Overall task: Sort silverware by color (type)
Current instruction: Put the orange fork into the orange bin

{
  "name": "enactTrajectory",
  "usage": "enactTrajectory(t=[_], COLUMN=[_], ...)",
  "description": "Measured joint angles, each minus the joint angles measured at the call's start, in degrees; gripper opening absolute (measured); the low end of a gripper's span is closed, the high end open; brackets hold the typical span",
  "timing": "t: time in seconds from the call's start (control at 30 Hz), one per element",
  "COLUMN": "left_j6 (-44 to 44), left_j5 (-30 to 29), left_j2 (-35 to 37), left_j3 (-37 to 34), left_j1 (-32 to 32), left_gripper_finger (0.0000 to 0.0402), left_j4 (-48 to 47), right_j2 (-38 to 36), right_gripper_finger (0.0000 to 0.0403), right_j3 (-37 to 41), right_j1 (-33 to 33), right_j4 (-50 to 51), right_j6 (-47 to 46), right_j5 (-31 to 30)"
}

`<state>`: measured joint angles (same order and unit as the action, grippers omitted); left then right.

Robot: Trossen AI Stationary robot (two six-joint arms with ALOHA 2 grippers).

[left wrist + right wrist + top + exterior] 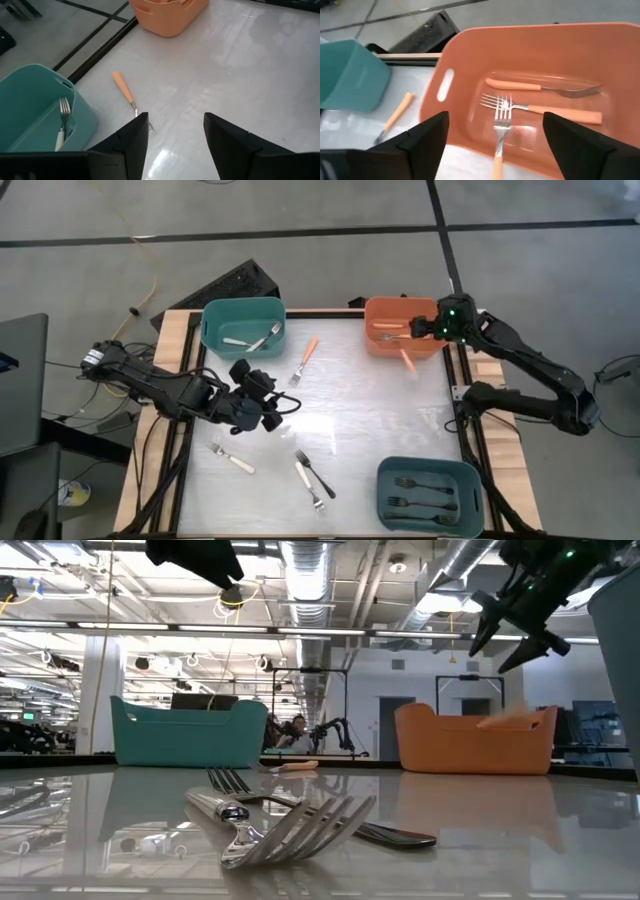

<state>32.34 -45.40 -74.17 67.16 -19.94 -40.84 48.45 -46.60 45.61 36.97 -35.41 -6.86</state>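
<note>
Currently over orange bin [400, 340] at table's far right corner, right gripper [492, 135] released; fork [499, 140] possibly catching rim, tipping out.

A glossy white table [380, 410] with pale wooden edges stands on a grey concrete floor [320, 205] crossed by dark seams. A yellow cable [150, 285] trails across the floor at 11 o'clock from the table. Beyond the table, an open industrial hall shows silver ceiling ducts [310, 570], fluorescent strip lights and pale walls.
</note>
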Motion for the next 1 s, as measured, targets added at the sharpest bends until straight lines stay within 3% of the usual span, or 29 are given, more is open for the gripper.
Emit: enactTrajectory(t=[0.2, 0.4, 0.5, 0.6, 0.77, 0.87, 1.0], left_j6=[0.1, -0.2, -0.4, -0.4, -0.1, -0.1, -1.3], left_j5=[0.6, 0.4, -0.1, -0.1, 0.3, 0.3, -0.2], left_j2=[0.0, 0.0, 0.0, 0.0, 0.0, 0.0, 0.0], left_j3=[0.0, 0.0, 0.0, 0.0, 0.0, 0.0, 0.0], left_j1=[0.0, 0.0, 0.0, 0.0, 0.0, 0.0, 0.0], left_gripper_finger=[0.0177, 0.0177, 0.0177, 0.0177, 0.0177, 0.0177, 0.0177], left_j4=[0.0, 0.0, 0.0, 0.0, 0.0, 0.0, 0.0], right_j2=[-5.5, -9.7, -11.2, -11.4, -10.3, -8.2, -1.9], right_gripper_finger=[0.0344, 0.0333, 0.0332, 0.0332, 0.0331, 0.033, 0.033], right_j3=[-1.7, -4.5, -4.5, -4.5, -4.4, -3.0, -0.7], right_j1=[-0.6, -5.4, -10.9, -18.9, -34.7, -43.7, -52.9], right_j4=[-0.3, -0.8, 5.5, 16.8, 31.4, 30.8, 26.5], right_j6=[0.2, 2.3, -1.6, -9.2, -30.3, -40.2, -49.6], right_j5=[1.4, 17.3, 20.0, 15.1, 0.5, -5.1, -8.2])
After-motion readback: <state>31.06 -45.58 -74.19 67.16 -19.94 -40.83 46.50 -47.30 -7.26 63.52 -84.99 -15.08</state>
